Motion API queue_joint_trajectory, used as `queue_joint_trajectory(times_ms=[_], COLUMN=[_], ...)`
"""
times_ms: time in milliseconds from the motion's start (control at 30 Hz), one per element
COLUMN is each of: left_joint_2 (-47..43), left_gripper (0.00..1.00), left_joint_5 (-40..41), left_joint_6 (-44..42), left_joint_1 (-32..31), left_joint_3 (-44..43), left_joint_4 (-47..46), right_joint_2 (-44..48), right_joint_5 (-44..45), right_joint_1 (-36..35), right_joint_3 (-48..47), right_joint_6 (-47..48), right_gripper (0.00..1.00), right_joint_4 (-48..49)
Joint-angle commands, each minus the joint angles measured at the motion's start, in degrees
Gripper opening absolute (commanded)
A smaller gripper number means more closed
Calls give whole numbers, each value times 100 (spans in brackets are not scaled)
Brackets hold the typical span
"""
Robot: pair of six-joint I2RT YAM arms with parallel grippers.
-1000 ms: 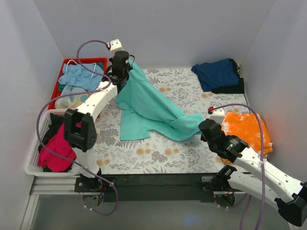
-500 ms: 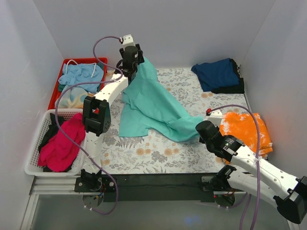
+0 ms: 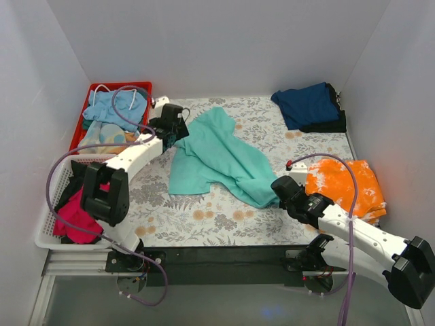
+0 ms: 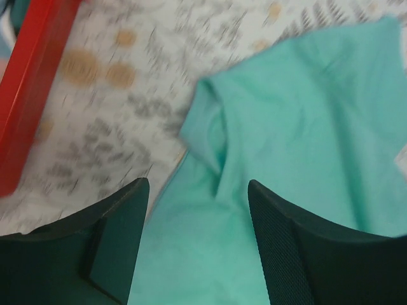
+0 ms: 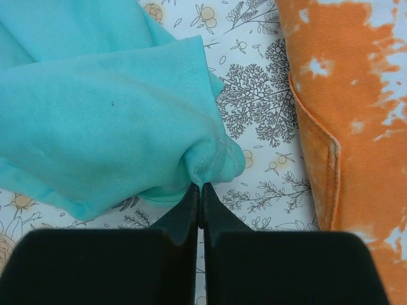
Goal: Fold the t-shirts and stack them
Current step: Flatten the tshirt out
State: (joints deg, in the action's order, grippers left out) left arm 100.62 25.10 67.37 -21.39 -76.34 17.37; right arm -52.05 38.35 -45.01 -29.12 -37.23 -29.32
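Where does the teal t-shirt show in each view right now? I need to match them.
Top external: teal t-shirt lies crumpled at the picture's centre.
Left wrist: right and lower part, under the open left tool.
Right wrist: upper left, a corner pinched in the shut right tool.
Shared landmark: the floral tablecloth, in all three.

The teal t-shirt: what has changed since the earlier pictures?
The left fingers opened and let go of the teal t-shirt; its raised end dropped onto the table. The right fingers stay shut on its corner. The navy t-shirt and orange t-shirt have not moved.
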Motion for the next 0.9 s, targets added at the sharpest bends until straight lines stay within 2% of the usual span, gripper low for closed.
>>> queue_joint_trajectory(times_ms=[0, 167, 400, 533, 867], left_joint_2=[-1217, -2080, -2723, -2767, -2161], left_gripper=[61, 61, 59, 57, 51], left_joint_5=[134, 48, -489, -690, -673], left_joint_6=[985, 1471, 1761, 1814, 1815], left_joint_1=[-164, -208, -226, -234, -252], left_joint_3=[1084, 2436, 3431, 3670, 3679], left_joint_4=[784, 1164, 1225, 1146, 909], right_joint_2=[81, 178, 169, 187, 362], right_joint_5=[-82, -117, -231, -293, -328], right_joint_1=[10, 19, 10, 10, 10], right_joint_3=[91, 100, 118, 144, 223], right_joint_6=[-91, -21, -21, -56, -74], right_gripper=[1, 1, 1, 1, 1], right_joint_4=[383, 401, 427, 445, 445])
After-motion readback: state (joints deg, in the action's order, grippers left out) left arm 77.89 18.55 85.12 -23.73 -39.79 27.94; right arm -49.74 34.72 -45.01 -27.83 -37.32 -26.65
